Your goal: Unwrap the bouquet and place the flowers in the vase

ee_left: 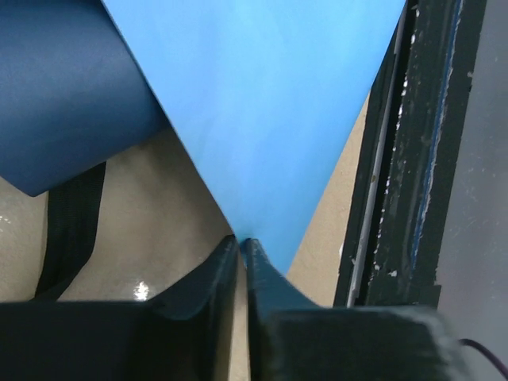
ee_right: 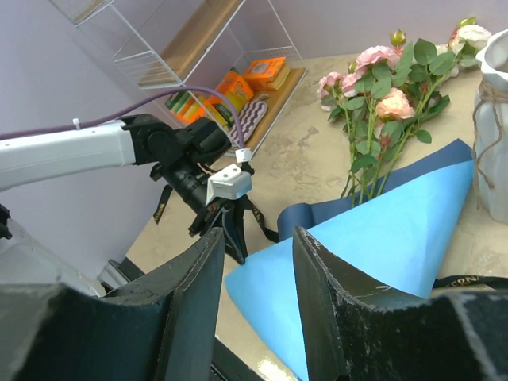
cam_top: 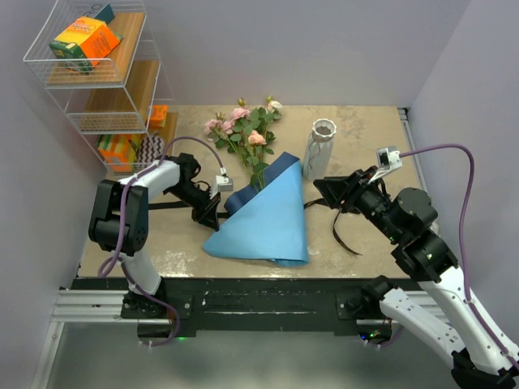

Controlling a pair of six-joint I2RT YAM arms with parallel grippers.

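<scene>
The bouquet's blue paper [cam_top: 268,220] lies unrolled in a broad fan at the table's middle, its dark inner side [cam_top: 280,167] curled up at the back. The flowers [cam_top: 243,131], pink and peach roses, lie behind it with their stems running under the paper. The white ribbed vase [cam_top: 322,147] stands upright just right of them. My left gripper [cam_top: 212,214] is shut on the paper's left corner [ee_left: 250,190]. My right gripper [cam_top: 323,191] hovers open and empty at the paper's right side, below the vase. A loose black ribbon [cam_top: 345,235] trails on the table by it.
A white wire shelf [cam_top: 97,77] holding an orange box [cam_top: 85,40] and colourful packs stands at the back left. The table's black front rail [cam_top: 259,290] runs just below the paper. Walls close in on both sides.
</scene>
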